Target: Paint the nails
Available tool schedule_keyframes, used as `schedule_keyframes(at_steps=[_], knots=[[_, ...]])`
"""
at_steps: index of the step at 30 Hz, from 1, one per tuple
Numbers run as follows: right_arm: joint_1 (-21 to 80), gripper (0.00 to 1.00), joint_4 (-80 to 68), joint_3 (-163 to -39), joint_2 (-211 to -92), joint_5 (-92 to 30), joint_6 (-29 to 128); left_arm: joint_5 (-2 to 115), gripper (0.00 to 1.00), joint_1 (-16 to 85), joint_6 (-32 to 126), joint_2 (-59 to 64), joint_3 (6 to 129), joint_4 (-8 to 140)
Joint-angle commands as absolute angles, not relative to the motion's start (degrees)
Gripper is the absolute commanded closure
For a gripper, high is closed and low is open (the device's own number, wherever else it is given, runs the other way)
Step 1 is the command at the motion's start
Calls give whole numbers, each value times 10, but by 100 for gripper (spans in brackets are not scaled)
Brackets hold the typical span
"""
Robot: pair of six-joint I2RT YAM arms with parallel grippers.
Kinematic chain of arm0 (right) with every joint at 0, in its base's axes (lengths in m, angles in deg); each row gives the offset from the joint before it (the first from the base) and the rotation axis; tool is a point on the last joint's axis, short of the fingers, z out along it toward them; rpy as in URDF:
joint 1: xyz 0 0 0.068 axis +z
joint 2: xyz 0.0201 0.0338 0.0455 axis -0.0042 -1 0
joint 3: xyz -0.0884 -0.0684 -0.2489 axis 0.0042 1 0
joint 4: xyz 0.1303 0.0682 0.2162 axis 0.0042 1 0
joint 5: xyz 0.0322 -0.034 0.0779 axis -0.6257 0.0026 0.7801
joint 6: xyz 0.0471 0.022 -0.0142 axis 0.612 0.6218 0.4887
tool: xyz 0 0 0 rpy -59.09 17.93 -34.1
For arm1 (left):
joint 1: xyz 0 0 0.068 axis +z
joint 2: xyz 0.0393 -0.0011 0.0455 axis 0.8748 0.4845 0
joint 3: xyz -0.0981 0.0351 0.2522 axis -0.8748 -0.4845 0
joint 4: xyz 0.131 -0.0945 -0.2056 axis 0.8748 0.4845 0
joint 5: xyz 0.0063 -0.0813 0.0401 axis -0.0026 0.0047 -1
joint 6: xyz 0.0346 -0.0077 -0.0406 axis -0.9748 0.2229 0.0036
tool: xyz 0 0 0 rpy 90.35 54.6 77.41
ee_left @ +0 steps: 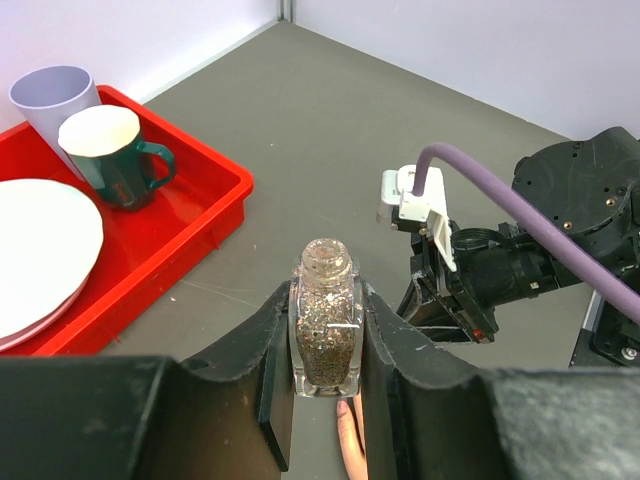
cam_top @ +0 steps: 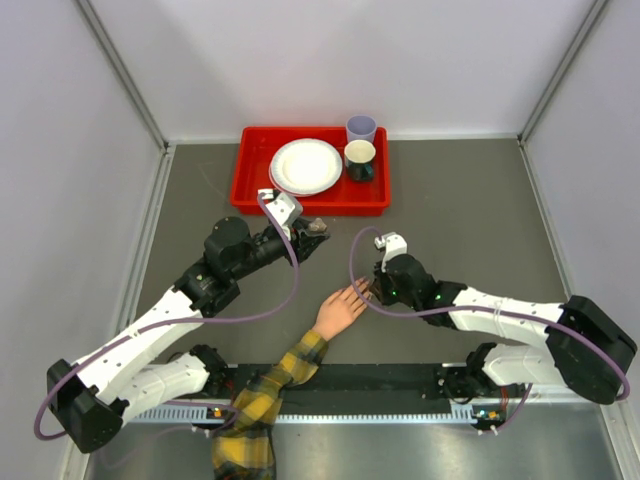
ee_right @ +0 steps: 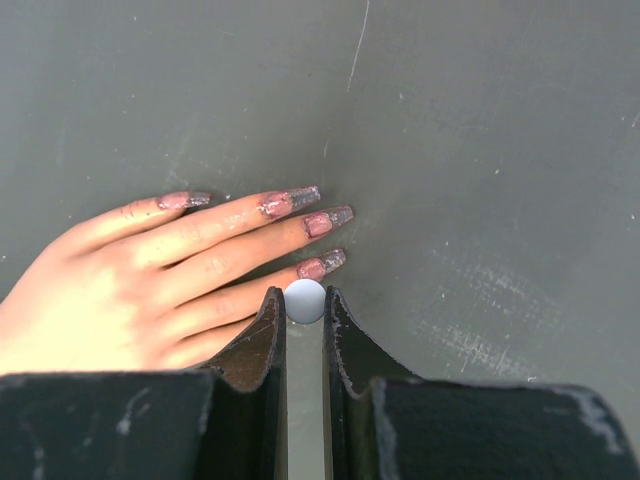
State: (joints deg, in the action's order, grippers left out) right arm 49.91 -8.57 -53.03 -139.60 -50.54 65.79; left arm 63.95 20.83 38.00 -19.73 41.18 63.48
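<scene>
On the grey table, between the two arms and just ahead of their bases: a pale mannequin hand, palm down, fingers aimed away toward the red tray, plaid sleeve trailing back to the near edge. Well apart from the tray and its plate, mug and cup.

At the fingertips, seen from the right wrist: right gripper, jaws narrow, pinched on a small white knob. Judged to be the top of the polish brush, with the bristles hidden underneath. Poised just beside the nearest visible nail; touching or a hair off, cannot tell.

Up and to the left, off the table: left gripper, closed around a small clear bottle of glittery polish. Upright, neck uncapped, held between the mannequin fingertips and the tray.

As for progress: four nails in view, each pink near the base and grey with glitter toward the tip. Reads as a coat already laid on all four, though patchy and thin in places. No sight of the thumb nail from any camera, so no verdict there.

Judged well along, then. Likely left to do: a touch on the nearest nail, the thumb if bare, then the brush back into the bottle.
</scene>
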Motion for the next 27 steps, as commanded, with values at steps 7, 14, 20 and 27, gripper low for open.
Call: schedule_keyframes(at_steps=[7,14,20,27], knots=[[492,100,-103,-559,-1401,-502,651,655,100,213,382,-200,414,592],[492,100,-102,-553,-1392,-501,655,658,100,216,383,-199,413,590],[492,100,-100,-551,-1391,-494,658,662,100,217,384,-197,413,588],[492,100,-102,-551,-1397,-494,660,663,100,219,385,-200,414,590]])
